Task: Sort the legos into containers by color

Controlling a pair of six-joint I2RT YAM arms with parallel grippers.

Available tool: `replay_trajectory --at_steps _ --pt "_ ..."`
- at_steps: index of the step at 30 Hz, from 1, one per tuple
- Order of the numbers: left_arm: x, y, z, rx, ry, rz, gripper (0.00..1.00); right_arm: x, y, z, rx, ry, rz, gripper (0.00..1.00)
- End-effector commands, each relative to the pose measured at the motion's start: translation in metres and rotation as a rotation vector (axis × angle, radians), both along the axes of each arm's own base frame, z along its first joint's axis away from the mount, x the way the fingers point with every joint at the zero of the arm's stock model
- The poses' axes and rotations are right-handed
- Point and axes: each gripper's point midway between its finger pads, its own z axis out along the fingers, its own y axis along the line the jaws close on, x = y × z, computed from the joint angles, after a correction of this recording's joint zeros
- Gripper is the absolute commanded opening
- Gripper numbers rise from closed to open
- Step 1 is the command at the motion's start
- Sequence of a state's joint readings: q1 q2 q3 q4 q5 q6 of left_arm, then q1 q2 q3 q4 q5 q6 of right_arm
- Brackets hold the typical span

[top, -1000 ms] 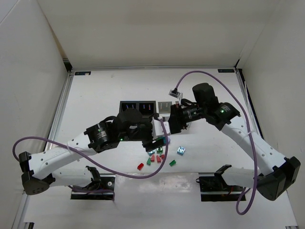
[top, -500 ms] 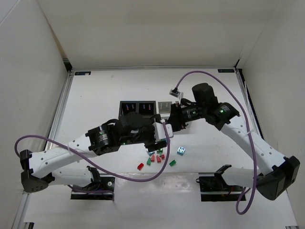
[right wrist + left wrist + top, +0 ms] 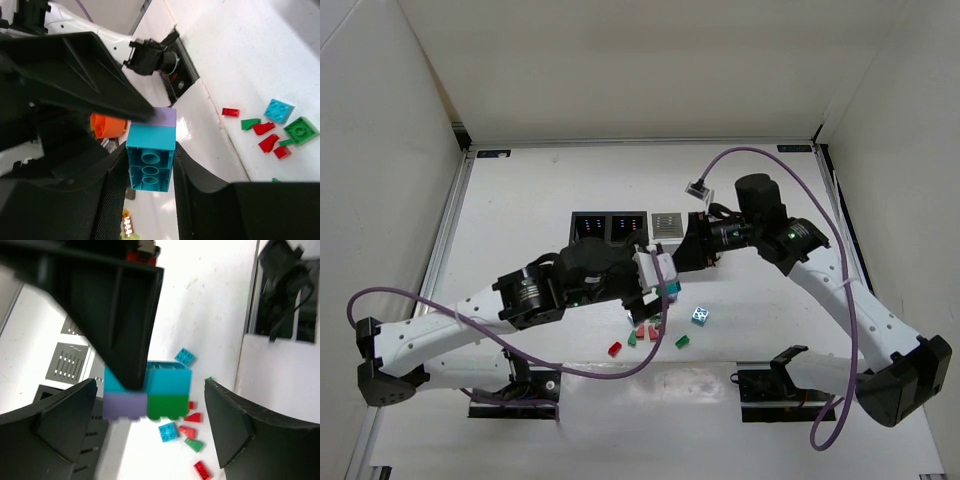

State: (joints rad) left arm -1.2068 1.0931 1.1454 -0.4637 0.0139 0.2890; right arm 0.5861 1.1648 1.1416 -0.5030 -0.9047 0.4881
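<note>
Block [image 3: 150,157] of smooth teal plastic, round-tubed underside

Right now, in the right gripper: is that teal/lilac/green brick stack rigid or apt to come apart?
Likely rigid, light: the brick stack looks like hard plastic. Smooth sides might slip in the right gripper. Only the teal layer seems pinched, so the others could snap off.
</note>
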Motion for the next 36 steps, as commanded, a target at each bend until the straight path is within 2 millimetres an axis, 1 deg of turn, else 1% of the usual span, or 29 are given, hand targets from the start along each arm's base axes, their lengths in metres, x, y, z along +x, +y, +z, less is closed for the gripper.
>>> replay_trajectory --at_steps 1,2,3,5,6,7,8,10,11,12,14,15,16,17,18,19,21,22,23,24,26,27,28,29,30,31,32,34,36 --pt "-0.002 0.014 0.039 -0.171 0.016 0.069 1.0 0.005 -0.008 0.013 0.067 -0.086 -0.011 0.0" --pt "0.0 0.018 0.041 -0.19 0.036 0.101 1.0 0.007 -0.009 0.017 0.079 -0.104 -0.02 0.0" --pt "0.002 0.022 0.036 -0.194 0.061 0.131 1.0 0.008 -0.011 0.018 0.084 -0.109 -0.025 0.0" --pt "0.004 0.036 0.043 -0.251 0.094 0.19 1.0 0.016 -0.017 0.018 0.09 -0.111 -0.06 0.0" --pt "0.008 0.04 0.035 -0.256 0.125 0.231 1.0 0.021 -0.021 0.017 0.097 -0.112 -0.079 0.0" --pt "0.01 0.05 0.044 -0.301 0.121 0.259 1.0 0.018 -0.022 0.019 0.111 -0.112 -0.063 0.0" --pt "0.012 0.052 0.044 -0.353 0.196 0.31 1.0 0.02 -0.024 0.022 0.124 -0.114 -0.063 0.0" --pt "0.029 0.063 0.039 -0.409 0.24 0.402 1.0 0.017 -0.024 0.026 0.147 -0.147 -0.055 0.0" --pt "0.028 0.061 0.039 -0.443 0.303 0.405 1.0 0.014 -0.023 0.027 0.156 -0.151 -0.043 0.0" --pt "0.03 0.058 0.03 -0.464 0.357 0.409 1.0 0.014 -0.021 0.032 0.176 -0.168 -0.038 0.0" --pt "0.029 0.039 0.039 -0.536 0.451 0.268 1.0 0.013 -0.018 0.036 0.195 -0.18 -0.021 0.0" --pt "0.023 0.033 0.024 -0.525 0.518 0.205 1.0 0.012 -0.016 0.038 0.207 -0.176 -0.013 0.0" --pt "0.02 0.025 0.048 -0.61 0.491 0.087 1.0 0.009 -0.017 0.042 0.223 -0.175 0.003 0.0" --pt "0.014 0.014 0.039 -0.597 0.578 0.033 1.0 0.007 -0.015 0.046 0.239 -0.181 0.019 0.0" --pt "0.019 0.014 0.036 -0.601 0.595 0.021 1.0 0.006 -0.014 0.049 0.248 -0.191 0.024 0.0" --pt "0.02 0.009 0.044 -0.632 0.614 -0.03 1.0 0.005 -0.013 0.049 0.249 -0.193 0.028 0.0" --pt "0.021 0.005 0.044 -0.623 0.64 -0.076 1.0 0.004 -0.013 0.051 0.254 -0.199 0.035 0.0" --pt "0.026 0.001 0.05 -0.651 0.62 -0.111 1.0 0.003 -0.012 0.052 0.256 -0.201 0.033 0.0" --pt "0.016 0.0 0.053 -0.646 0.659 -0.169 1.0 0.004 -0.011 0.051 0.253 -0.201 0.027 0.0" --pt "0.02 -0.004 0.047 -0.64 0.681 -0.171 0.97 0.005 -0.011 0.051 0.251 -0.2 0.023 0.0" --pt "0.017 -0.003 0.058 -0.678 0.681 -0.219 0.9 0.006 -0.011 0.051 0.251 -0.199 0.022 0.0" --pt "0.021 -0.004 0.058 -0.686 0.671 -0.229 0.84 0.006 -0.011 0.051 0.251 -0.202 0.02 0.0" --pt "0.02 -0.004 0.058 -0.686 0.686 -0.237 0.72 0.007 -0.011 0.051 0.249 -0.202 0.012 0.0" --pt "0.016 -0.003 0.065 -0.705 0.672 -0.271 0.66 0.008 -0.012 0.052 0.25 -0.204 0.008 0.0" --pt "0.018 -0.003 0.06 -0.694 0.684 -0.277 0.61 0.009 -0.013 0.05 0.248 -0.222 0.006 0.0" --pt "0.017 -0.003 0.059 -0.695 0.702 -0.283 0.59 0.012 -0.015 0.051 0.247 -0.205 -0.01 0.0" --pt "0.014 0.0 0.068 -0.723 0.681 -0.324 0.59 0.015 -0.017 0.05 0.243 -0.201 -0.024 0.0" --pt "0.015 0.001 0.064 -0.725 0.716 -0.337 0.61 0.018 -0.021 0.05 0.245 -0.199 -0.03 0.0" --pt "0.013 0.004 0.069 -0.739 0.711 -0.368 0.63 0.019 -0.022 0.051 0.246 -0.205 -0.034 0.0"
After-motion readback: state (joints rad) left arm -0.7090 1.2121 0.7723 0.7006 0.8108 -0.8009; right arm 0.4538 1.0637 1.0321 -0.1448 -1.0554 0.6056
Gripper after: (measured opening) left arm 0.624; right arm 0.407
